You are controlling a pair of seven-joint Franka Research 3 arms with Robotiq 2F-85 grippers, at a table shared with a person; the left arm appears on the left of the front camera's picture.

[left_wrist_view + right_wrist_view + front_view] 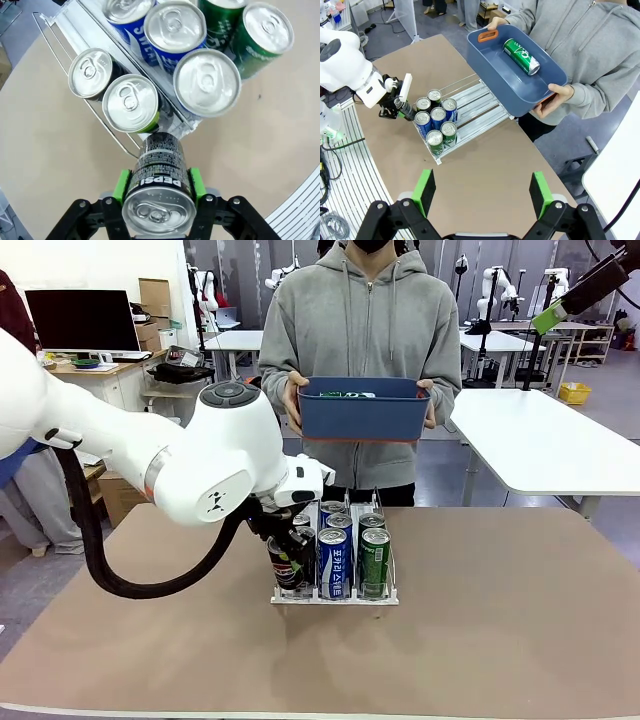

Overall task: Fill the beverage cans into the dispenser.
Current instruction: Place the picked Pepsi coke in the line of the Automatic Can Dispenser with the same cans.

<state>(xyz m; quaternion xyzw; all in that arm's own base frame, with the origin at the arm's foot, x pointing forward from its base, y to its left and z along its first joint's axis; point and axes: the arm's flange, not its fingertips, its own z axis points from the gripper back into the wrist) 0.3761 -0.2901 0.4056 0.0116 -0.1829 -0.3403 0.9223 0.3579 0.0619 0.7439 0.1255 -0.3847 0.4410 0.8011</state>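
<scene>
A black Pepsi can [159, 167] is clamped by the left gripper [159, 184] at bottom centre, just beside the dispenser [335, 597]. The right gripper [482, 194] is held wide open, empty.

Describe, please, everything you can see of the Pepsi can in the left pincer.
The Pepsi can is slim, black aluminium with white PEPSI lettering, fine print and a silver top, its pull tab unopened. It stands roughly upright, clamped near its top between the green pads of the left pincer. It is at the front-left corner of the dispenser, close to the front can of the left lane. Whether its base rests on anything cannot be told.
</scene>
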